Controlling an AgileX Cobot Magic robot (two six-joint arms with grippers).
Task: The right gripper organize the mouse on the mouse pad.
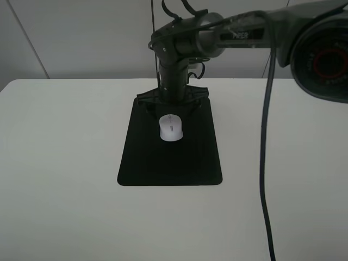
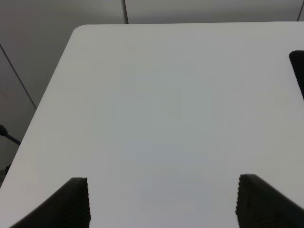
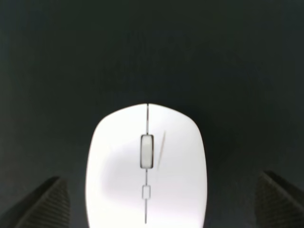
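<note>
The white mouse [image 1: 171,128] lies on the far half of the black mouse pad [image 1: 169,163], near its middle line. My right gripper [image 1: 173,106] hangs just behind and over the mouse, fingers spread wide. In the right wrist view the mouse [image 3: 146,166] sits between the two dark fingertips [image 3: 45,204], which stand apart from its sides, with the pad [image 3: 152,47] all around; the right gripper [image 3: 161,202] is open. My left gripper [image 2: 164,204] is open and empty over bare table, out of the high view.
The white table [image 1: 60,163] surrounds the pad. A black cable [image 1: 265,163] hangs from the right arm down the right side. A corner of the pad [image 2: 299,71] shows in the left wrist view, and the table's edge [image 2: 42,109] runs near the left gripper.
</note>
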